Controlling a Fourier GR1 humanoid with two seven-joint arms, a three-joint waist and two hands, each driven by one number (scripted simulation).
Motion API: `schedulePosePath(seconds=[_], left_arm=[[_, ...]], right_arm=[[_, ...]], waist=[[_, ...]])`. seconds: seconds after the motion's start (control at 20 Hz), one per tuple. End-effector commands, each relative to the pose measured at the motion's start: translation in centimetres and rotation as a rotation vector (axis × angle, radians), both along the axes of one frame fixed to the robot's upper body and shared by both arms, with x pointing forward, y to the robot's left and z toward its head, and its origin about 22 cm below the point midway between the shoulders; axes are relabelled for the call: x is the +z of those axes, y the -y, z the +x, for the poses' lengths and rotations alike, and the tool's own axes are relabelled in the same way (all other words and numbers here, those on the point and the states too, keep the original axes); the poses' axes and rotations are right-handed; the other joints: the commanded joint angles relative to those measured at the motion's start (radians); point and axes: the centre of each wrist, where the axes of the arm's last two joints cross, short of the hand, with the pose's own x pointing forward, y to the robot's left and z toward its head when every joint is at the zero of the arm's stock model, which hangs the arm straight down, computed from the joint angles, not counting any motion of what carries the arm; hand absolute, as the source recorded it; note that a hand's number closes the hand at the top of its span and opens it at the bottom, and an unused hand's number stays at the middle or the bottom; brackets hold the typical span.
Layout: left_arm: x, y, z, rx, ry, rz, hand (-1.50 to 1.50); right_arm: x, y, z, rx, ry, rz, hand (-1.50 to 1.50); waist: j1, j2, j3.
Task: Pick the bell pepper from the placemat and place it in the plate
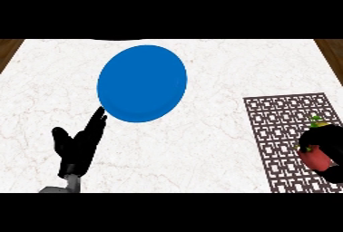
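At the near right, the robot's right hand (326,144) is curled round the red bell pepper with a green stem (316,157), gripping it over the brown lattice-patterned placemat (285,136). The hand hides much of the pepper; whether the pepper is touching the placemat or just above it cannot be determined.

At the near left, the left hand (79,147) rests open, fingers straight and pointing far, their tips just beside the near edge of the plate.

Farther back, left of centre, the round blue plate (142,83) lies on the white marbled counter (221,149), well apart from the placemat.

Step in hand: securing and lifting the pepper. Recommended procedure: raise the pepper clear of the placemat, carry it left and far across the counter, centre it above the plate, and lower it before releasing.

No brands, labels or writing are visible.
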Motion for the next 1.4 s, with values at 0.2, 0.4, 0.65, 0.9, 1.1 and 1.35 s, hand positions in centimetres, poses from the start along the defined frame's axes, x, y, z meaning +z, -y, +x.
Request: schedulePosePath(seconds=[0.2,0.4,0.65,0.9,1.1,1.35], left_arm=[[-0.3,0.2,-0.5,-0.024,-0.038,0.006,0.00],[0.0,0.5,-0.3,-0.042,-0.026,0.007,0.00],[-0.1,0.8,0.0,-0.057,-0.037,0.010,0.00],[-0.2,1.0,0.2,-0.064,-0.049,0.005,0.00],[-0.4,1.6,0.1,-0.085,-0.061,0.010,0.00],[-0.1,2.2,0.7,-0.117,-0.053,0.005,0.00]], right_arm=[[-4.0,-15.3,0.2,-0.120,-0.053,0.222,1.50],[-1.9,-19.7,1.2,-0.152,0.047,0.320,1.50],[1.6,-24.9,1.8,-0.228,0.222,0.453,1.50],[3.9,-27.4,1.4,-0.352,0.336,0.591,1.50],[5.2,-28.9,1.3,-0.499,0.405,0.725,1.50],[5.9,-31.3,1.1,-0.632,0.458,0.895,1.50]], waist=[[0.047,0.014,-0.009],[0.063,0.009,-0.004],[0.075,0.005,-0.004],[0.093,0.007,-0.003],[0.103,0.009,-0.003],[0.116,0.020,-0.003]])
